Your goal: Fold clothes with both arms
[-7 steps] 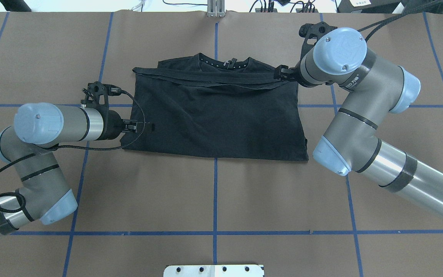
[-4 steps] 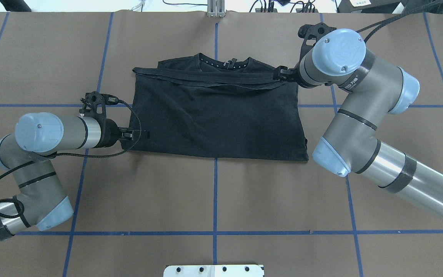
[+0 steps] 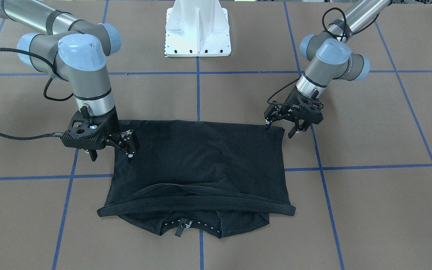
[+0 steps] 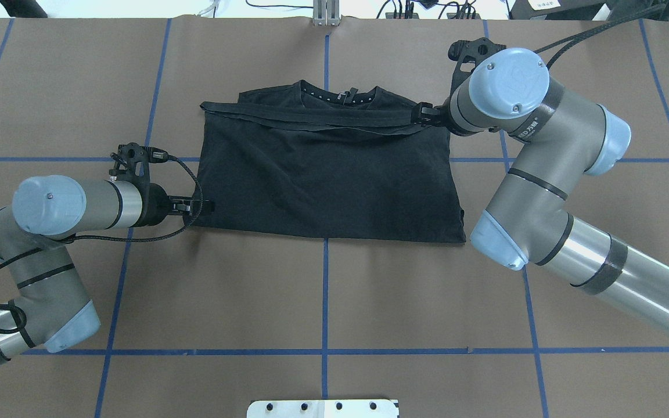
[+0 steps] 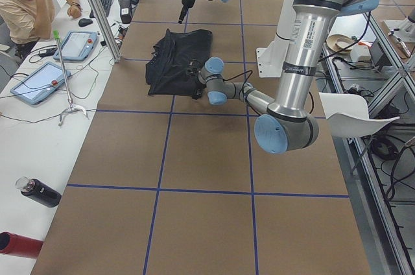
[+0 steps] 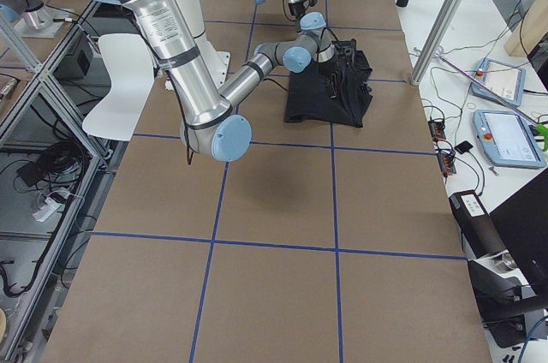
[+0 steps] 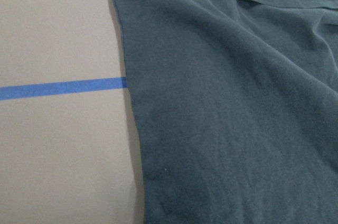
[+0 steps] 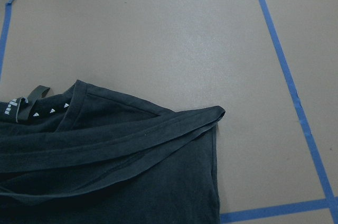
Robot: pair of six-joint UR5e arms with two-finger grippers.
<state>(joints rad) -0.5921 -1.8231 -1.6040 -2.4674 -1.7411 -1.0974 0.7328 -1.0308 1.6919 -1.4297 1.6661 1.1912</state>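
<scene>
**Exterior front-facing view: both hands spread at the shirt's sides**

The black T-shirt [image 3: 201, 161] lies folded on the brown surface [image 3: 369, 123], collar away from the robot (a doubled band crosses it just below the collar). The left hand [image 3: 279, 129] hovers spread wide at a base-side corner. The right hand [image 3: 111, 153], fingers likewise apart, grips nothing at the opposite edge.

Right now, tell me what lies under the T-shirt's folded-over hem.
Under the hem only the T-shirt's black cloth shows, with the neckline and its white marks poking out beyond. Anything deeper is covered.
</scene>
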